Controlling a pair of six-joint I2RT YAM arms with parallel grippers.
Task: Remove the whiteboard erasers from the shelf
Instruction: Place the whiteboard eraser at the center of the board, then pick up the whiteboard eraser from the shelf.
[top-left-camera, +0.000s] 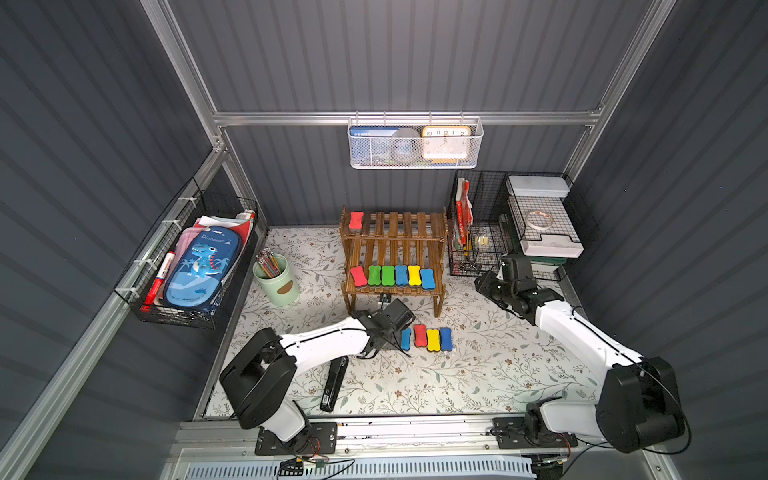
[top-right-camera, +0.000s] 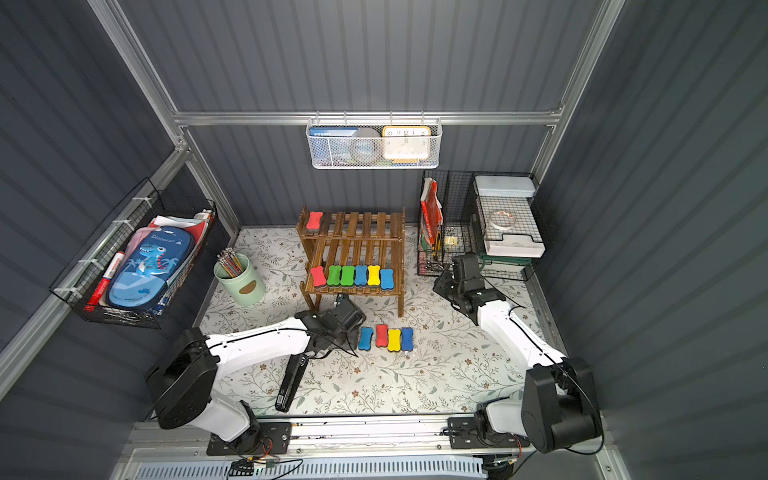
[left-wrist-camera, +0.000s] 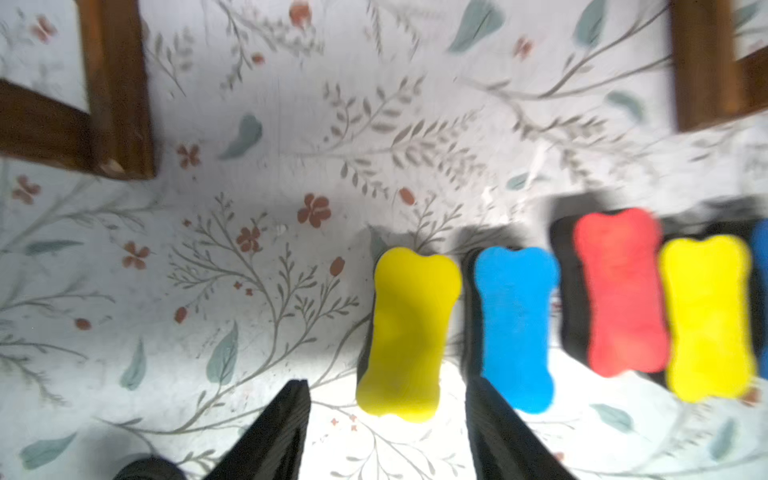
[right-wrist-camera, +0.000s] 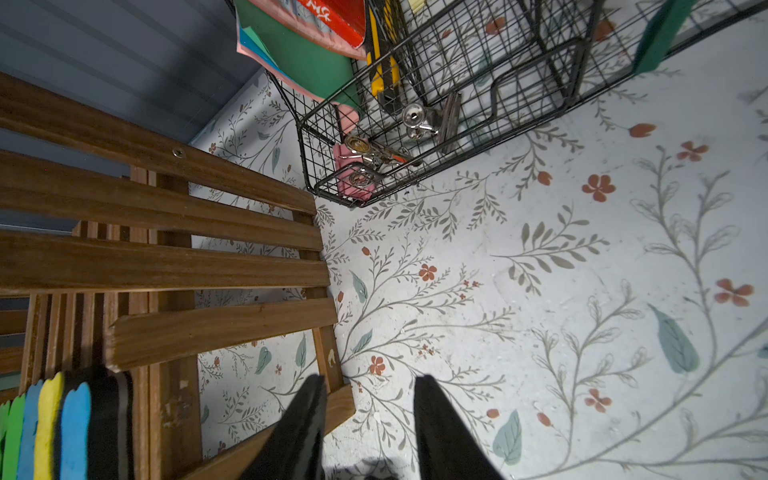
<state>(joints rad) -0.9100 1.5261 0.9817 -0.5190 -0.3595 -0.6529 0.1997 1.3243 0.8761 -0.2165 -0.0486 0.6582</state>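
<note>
Yellow bone-shaped foam eraser (left-wrist-camera: 409, 332) lay between the left gripper's (left-wrist-camera: 386, 382) parted jaws, seemingly mid-placement; next, the brown slatted shelf (top-left-camera: 415, 220) needed reaching.

With the middle of the floral table cover (top-left-camera: 478, 374) as your clock centre in a top view, you have a green pencil cup (top-left-camera: 277, 282) at ten o'clock. A black stapler (top-left-camera: 334, 384) lies at seven, and a black wire organiser (top-left-camera: 478, 249) stands at two. A white mesh basket (top-left-camera: 374, 153) holding a clock (top-left-camera: 445, 143) hangs at twelve. A dinosaur pencil case (top-left-camera: 203, 270) sits in the black wall basket (top-left-camera: 183, 316) at nine.
</note>
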